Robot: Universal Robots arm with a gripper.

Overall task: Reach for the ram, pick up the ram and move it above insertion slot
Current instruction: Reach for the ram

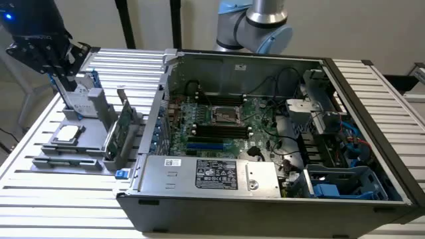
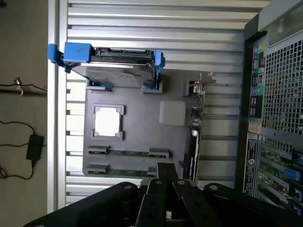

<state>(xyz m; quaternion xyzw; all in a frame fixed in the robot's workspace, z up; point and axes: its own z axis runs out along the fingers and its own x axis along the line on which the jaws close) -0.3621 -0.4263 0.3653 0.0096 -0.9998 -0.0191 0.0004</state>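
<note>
Gripper [image 2: 165, 174] partly cut off, grip state not discernible, above grey fixture tray [image 2: 142, 135], two ram sticks [image 2: 128, 152] edge-on, one hard drive [image 2: 113, 64], one expansion card [image 2: 196, 123]

Silver arm joint [image 1: 267, 14] with pale blue caps [image 1: 232, 10], black gripper [image 2: 166, 171] with jointed linkages [image 2: 199, 203], blue indicator light [image 1: 8, 16], white wrist lettering [image 1: 39, 37]

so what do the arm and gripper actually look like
The arm is a silver-grey tube with rounded joints and pale blue caps. The gripper is matte black, built from linked angular bars with round pivot screws. Above it sits a black band with pale lettering, and a small blue light glows near the wrist.
</note>
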